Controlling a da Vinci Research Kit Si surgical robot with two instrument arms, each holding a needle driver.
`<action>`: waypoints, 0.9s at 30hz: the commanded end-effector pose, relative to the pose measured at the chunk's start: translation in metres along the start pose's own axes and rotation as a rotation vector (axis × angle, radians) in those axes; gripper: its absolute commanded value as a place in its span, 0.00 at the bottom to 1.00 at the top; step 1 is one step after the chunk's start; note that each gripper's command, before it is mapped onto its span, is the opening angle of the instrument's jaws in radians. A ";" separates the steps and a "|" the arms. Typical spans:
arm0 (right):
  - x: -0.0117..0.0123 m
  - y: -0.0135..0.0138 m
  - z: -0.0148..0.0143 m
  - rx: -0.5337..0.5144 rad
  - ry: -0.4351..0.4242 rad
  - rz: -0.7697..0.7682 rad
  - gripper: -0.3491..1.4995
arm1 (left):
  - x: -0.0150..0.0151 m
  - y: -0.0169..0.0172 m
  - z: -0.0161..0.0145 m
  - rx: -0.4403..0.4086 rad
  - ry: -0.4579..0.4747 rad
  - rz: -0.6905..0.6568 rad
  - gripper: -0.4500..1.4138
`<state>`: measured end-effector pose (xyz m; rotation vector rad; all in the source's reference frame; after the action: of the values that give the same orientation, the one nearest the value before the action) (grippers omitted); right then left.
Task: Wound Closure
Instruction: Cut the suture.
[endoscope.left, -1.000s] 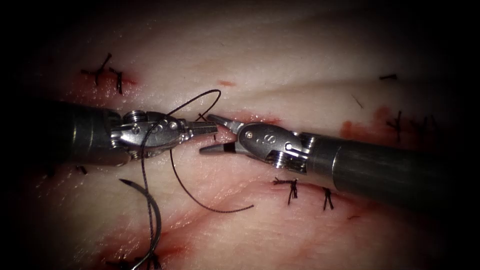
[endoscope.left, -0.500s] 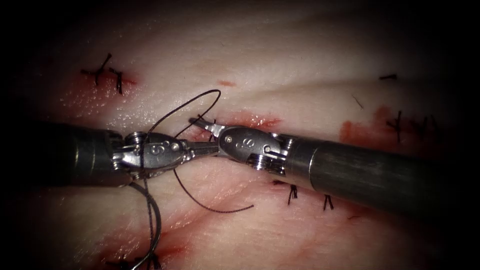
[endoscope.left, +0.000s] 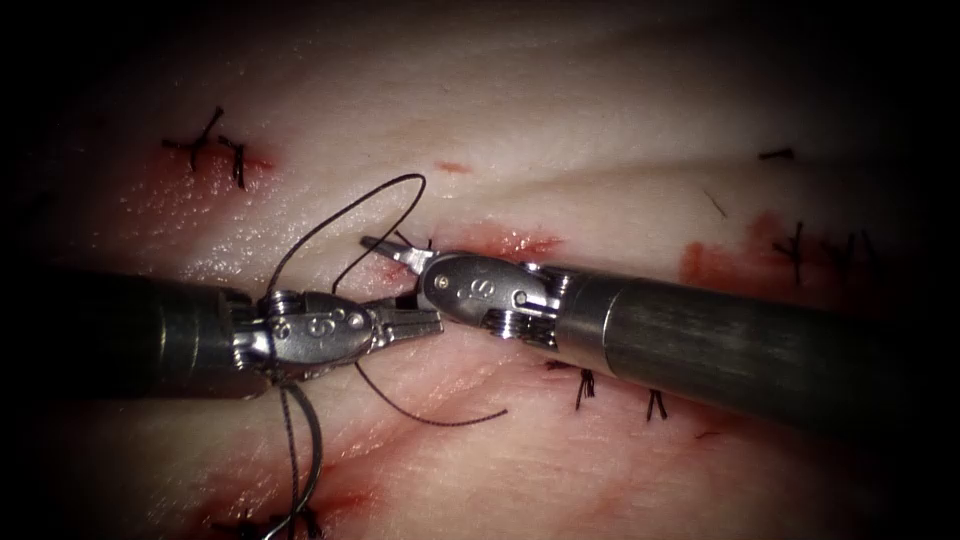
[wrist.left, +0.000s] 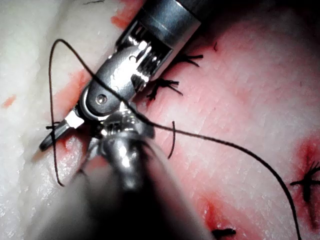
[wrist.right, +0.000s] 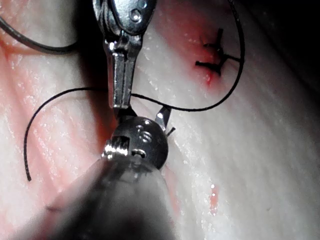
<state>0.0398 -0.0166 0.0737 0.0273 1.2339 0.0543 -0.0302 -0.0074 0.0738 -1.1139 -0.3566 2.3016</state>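
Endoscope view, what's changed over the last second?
The right hand slid left along the cut, and its tip now sits by a short piece of thread there. The left hand, shut, dropped lower, and the thread loop draped over it leaned left. What either hand grips is unclear. Unchanged: the needle lies on the tissue at lower left, held by neither hand.

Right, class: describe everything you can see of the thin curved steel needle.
The thin curved steel needle is a dark, slender arc lying on the pale tissue, low in the endoscope view's left, below the left arm's tool, which hides its upper end. Dark thread runs alongside it. Nothing grips it.
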 end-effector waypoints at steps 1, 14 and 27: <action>0.0003 0.0006 0.0011 0.003 0.005 -0.004 0.85 | 0.0002 -0.0002 0.0008 0.000 0.001 -0.005 0.00; -0.0007 -0.0015 0.0017 0.115 -0.014 -0.091 0.00 | 0.0004 0.0002 0.0005 -0.003 0.000 -0.007 0.00; 0.0005 0.0000 -0.0037 0.028 -0.037 0.065 0.99 | 0.0028 0.0013 -0.0051 -0.046 0.009 0.006 0.00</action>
<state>0.0358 -0.0173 0.0718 0.0977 1.1944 0.0942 -0.0270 -0.0070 0.0672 -1.1480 -0.4063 2.3048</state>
